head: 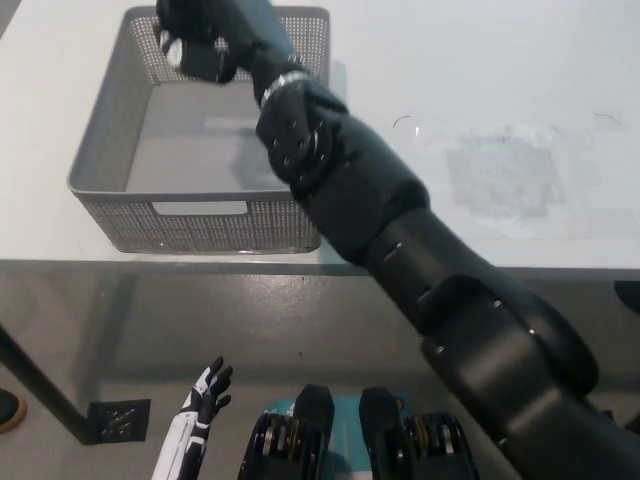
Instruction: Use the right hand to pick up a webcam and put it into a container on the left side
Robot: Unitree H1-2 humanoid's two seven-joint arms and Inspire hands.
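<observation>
right robot hand (197, 38) over basket (110, 190) | clutching webcam (176, 50) | arm outstretched

The black right hand (197, 38), blurred, is closed over the grey perforated plastic basket (110, 140); only a small pale patch shows within its grip, possibly the webcam (174, 50). The black right arm (380, 220) hides the basket's right wall and near right corner. The white left hand (200, 415) is cut off by the bottom edge.

A white table (480, 60) carries a grey perforated basket (200, 215) near its front edge.
</observation>
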